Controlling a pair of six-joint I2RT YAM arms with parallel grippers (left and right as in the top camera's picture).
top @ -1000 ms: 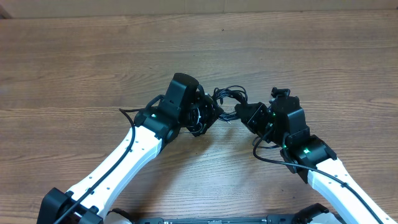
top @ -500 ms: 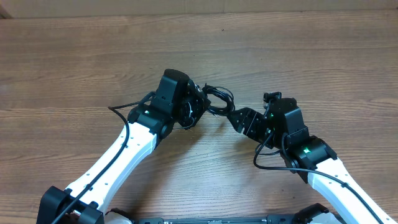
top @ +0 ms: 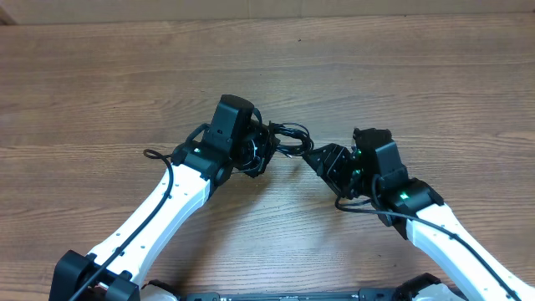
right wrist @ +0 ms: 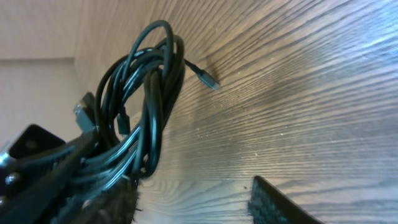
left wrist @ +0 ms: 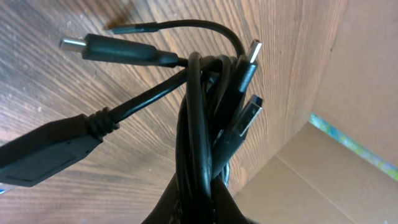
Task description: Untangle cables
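Observation:
The cables [top: 286,135] form one tight black bundle just above the table's middle. My left gripper [top: 267,147] is shut on that bundle. In the left wrist view the cables [left wrist: 202,130] rise out of the closed jaws, and several plug ends fan out, one of them silver-tipped [left wrist: 255,48]. My right gripper [top: 318,157] stands open just right of the bundle. In the right wrist view the cables [right wrist: 146,93] loop at upper left beside my left finger [right wrist: 112,205]. Only bare wood shows between that finger and the right finger [right wrist: 283,202].
The wooden table [top: 435,75] spreads all round the two arms. Each arm trails a thicker black wire of its own, at the left [top: 155,155] and at the right [top: 355,207]. A cardboard wall [left wrist: 367,74] borders the table's far edge.
My right gripper, shut a second ago, has opened and lies slightly left of where it was. My left gripper has carried the bundle a little to the left.

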